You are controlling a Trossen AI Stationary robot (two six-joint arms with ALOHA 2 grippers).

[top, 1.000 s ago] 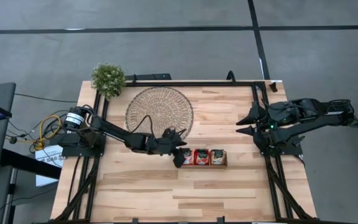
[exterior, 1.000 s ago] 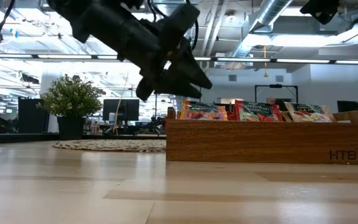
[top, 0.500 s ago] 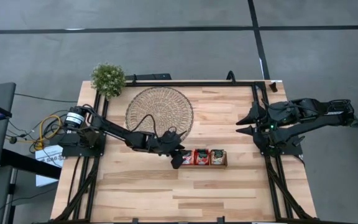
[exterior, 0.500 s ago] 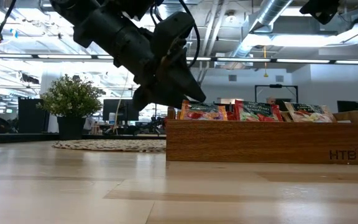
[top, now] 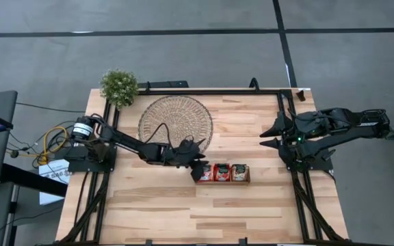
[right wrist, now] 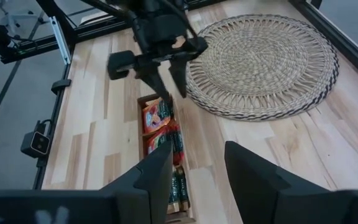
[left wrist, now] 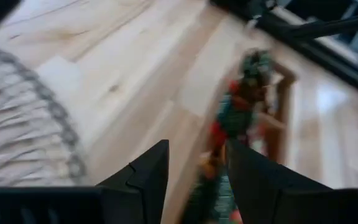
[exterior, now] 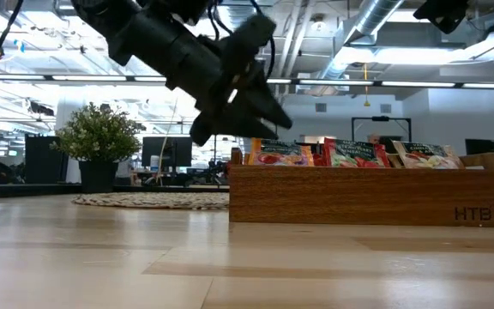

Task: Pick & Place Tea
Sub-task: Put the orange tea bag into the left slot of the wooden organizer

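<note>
Wooden tray (top: pixel 222 181) walls crowd the red tea sachets (exterior: pixel 279 154), so the left pincer (right wrist: pixel 167 79), fingers apart and empty above them, could snag several or miss.

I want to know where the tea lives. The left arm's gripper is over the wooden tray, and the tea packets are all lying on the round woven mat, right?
Not quite. The tea packets stand in the wooden tray, not on the round woven mat, which holds none, as the high view shows. The left gripper does hang over the tray's end.
</note>
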